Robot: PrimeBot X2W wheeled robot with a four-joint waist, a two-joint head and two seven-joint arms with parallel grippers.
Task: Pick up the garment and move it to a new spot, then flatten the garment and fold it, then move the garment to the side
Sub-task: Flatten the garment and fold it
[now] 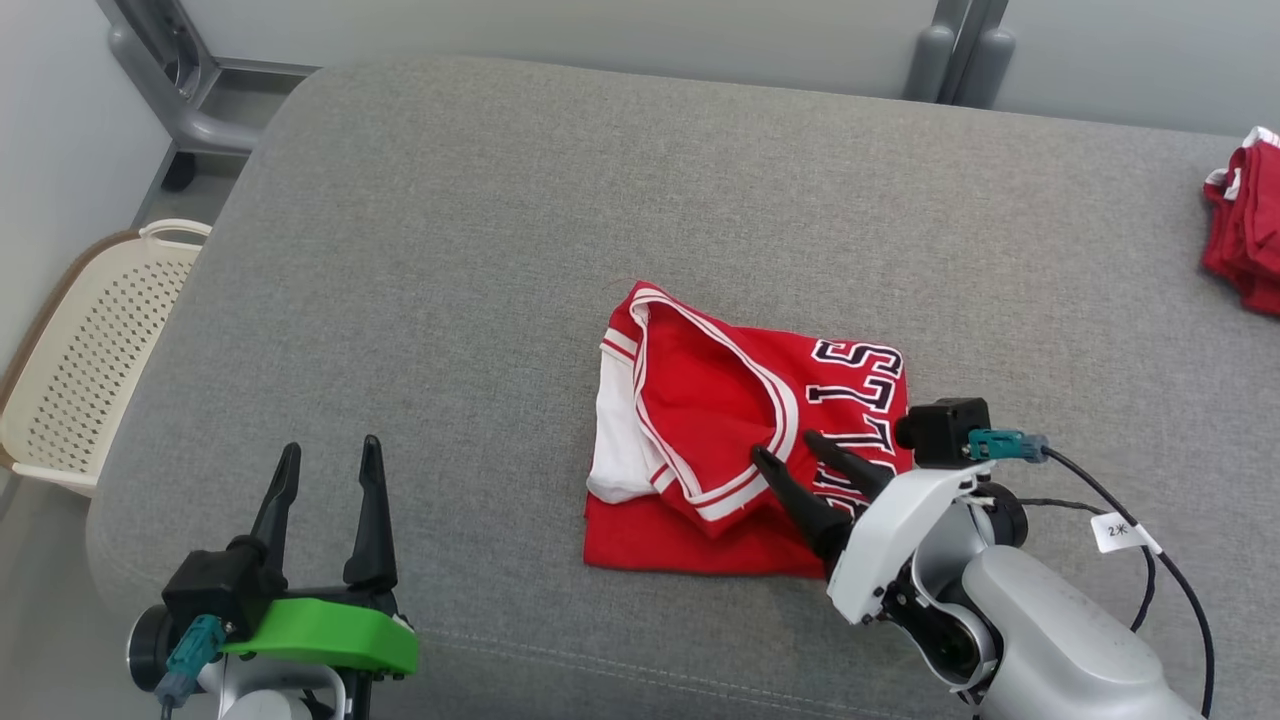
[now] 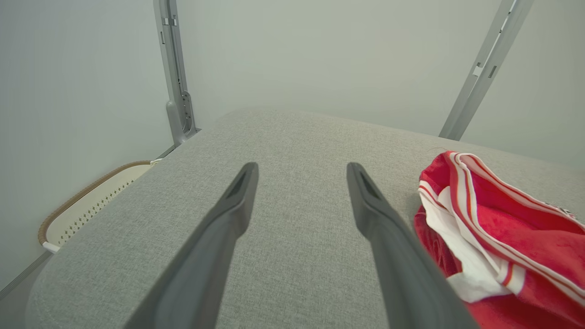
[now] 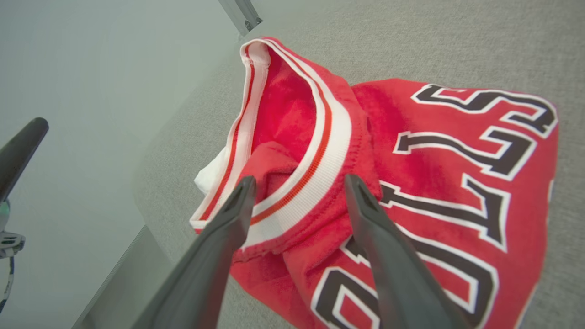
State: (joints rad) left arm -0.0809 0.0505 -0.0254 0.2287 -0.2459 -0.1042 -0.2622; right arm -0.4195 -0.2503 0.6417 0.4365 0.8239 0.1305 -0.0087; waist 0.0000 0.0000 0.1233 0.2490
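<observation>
Far out to the left of the left claw (image 1: 332,447), we note a cream perforated basket (image 1: 90,350) standing on the floor beside the grey cushion (image 1: 480,220). The left claw stands wide apart and holds nothing. Its two dark fingers point away from the robot above bare grey fabric at the cushion's near left part.

Well off to that claw's right, towards the middle of the cushion, lies the red garment (image 1: 720,420). It is a jersey with white and red trim and black letters edged in white. It is folded into a rough block, with a white patch showing at its left edge and the neck opening uppermost.

The right claw (image 1: 786,446) is over the garment's near right part, fingers spread wide and slanting up and to the left. In the right wrist view its tips straddle the striped neckband, one over the opening and one over the lettered panel. We cannot tell whether they touch the cloth, and nothing is gripped.

Behind that claw's wrist runs a black cable carrying a white tag (image 1: 1120,530). Far beyond the claw to the right, at the cushion's edge, we record a second red bundle (image 1: 1245,230).
</observation>
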